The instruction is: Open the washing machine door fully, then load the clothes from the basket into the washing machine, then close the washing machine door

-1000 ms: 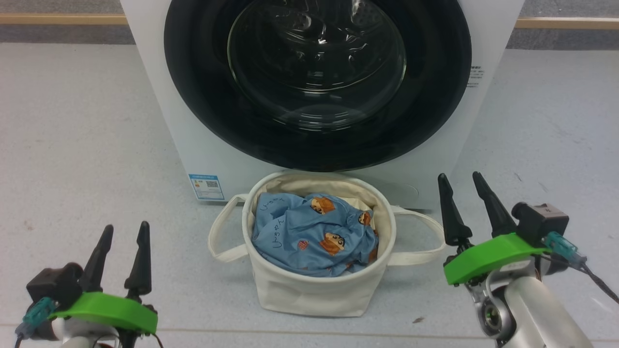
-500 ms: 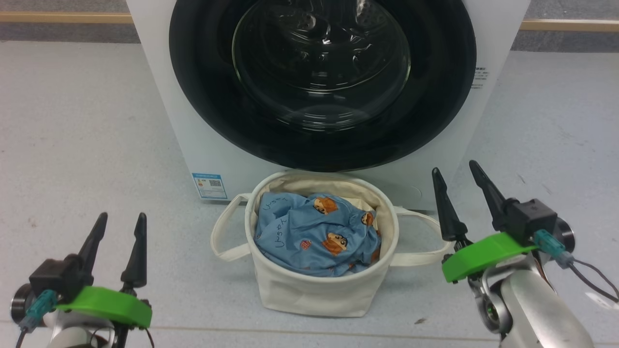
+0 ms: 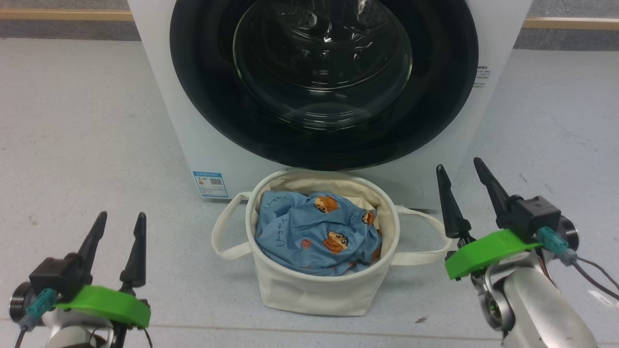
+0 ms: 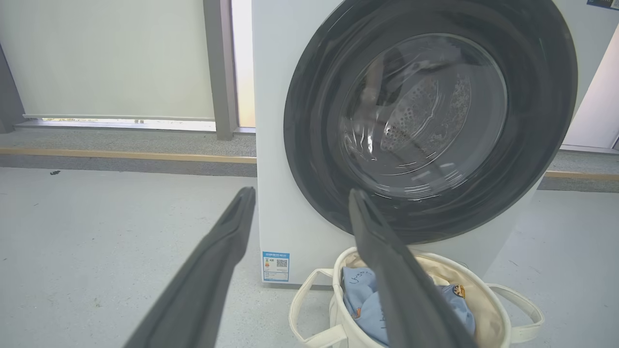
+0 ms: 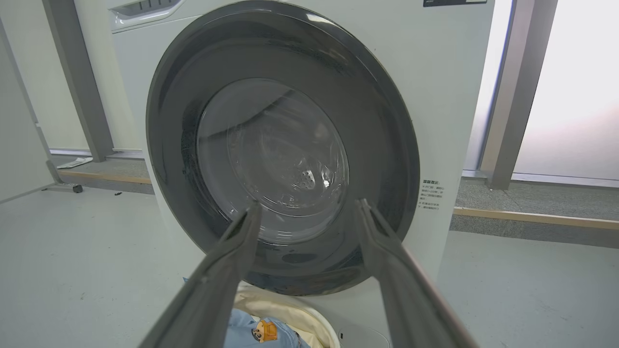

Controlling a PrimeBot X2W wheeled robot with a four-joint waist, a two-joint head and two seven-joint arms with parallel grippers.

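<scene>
The white washing machine (image 3: 164, 121) stands straight ahead, and its round black washing machine door (image 3: 324, 82) with the glass bowl lies flat against its front. On the floor below the door sits the cream basket (image 3: 309, 295) with the light blue printed clothes (image 3: 314, 232) inside. My left gripper (image 3: 122, 216) hovers open to the left of the basket, apart from it. To the basket's right my right gripper (image 3: 459, 164) is open, near the strap handle. The left wrist view looks past my left gripper (image 4: 302, 192) at the door (image 4: 430, 121). My right gripper (image 5: 309, 204) points at the door (image 5: 283, 145).
Grey floor (image 3: 72, 145) spreads on both sides of the washer. A raised strip with a wooden edge (image 3: 63, 17) runs behind it. A blue-white sticker (image 3: 210, 183) marks the washer's lower left front, grey text (image 3: 483, 77) its right side.
The head camera has shifted slightly. Both grippers have turned a little at the wrist and their fingertips stand a bit higher in the picture. Both stay open; basket and door are unmoved.
</scene>
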